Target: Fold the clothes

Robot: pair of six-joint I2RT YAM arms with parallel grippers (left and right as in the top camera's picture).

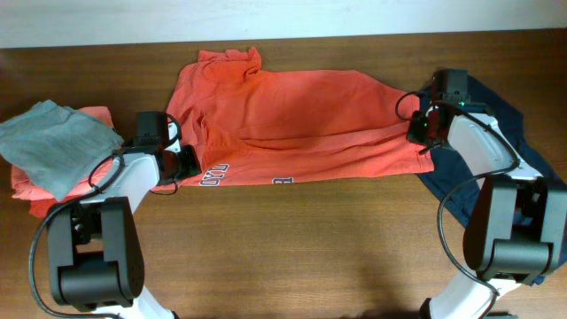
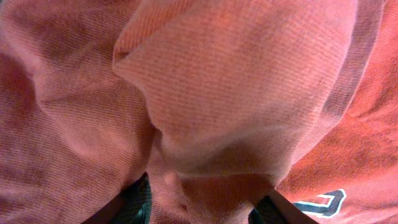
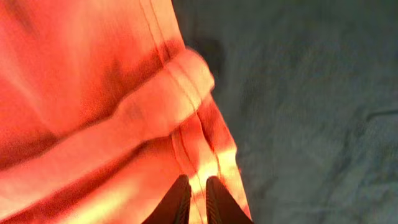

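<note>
The red-orange T-shirt (image 1: 301,115) lies across the middle of the table, its lower part folded up so white lettering (image 1: 217,173) shows along the front edge. My left gripper (image 1: 182,161) is at the shirt's left end. In the left wrist view its fingers (image 2: 205,202) are wide apart with a bunched fold of the shirt (image 2: 236,81) between them. My right gripper (image 1: 422,133) is at the shirt's right end. In the right wrist view its fingers (image 3: 198,190) are nearly shut above the shirt's hem (image 3: 93,93).
A grey folded top (image 1: 44,142) lies on a coral-pink garment (image 1: 35,195) at the far left. A dark blue garment (image 1: 505,124) lies under the right arm and fills the right half of the right wrist view (image 3: 298,93). Brown table (image 1: 301,239) in front.
</note>
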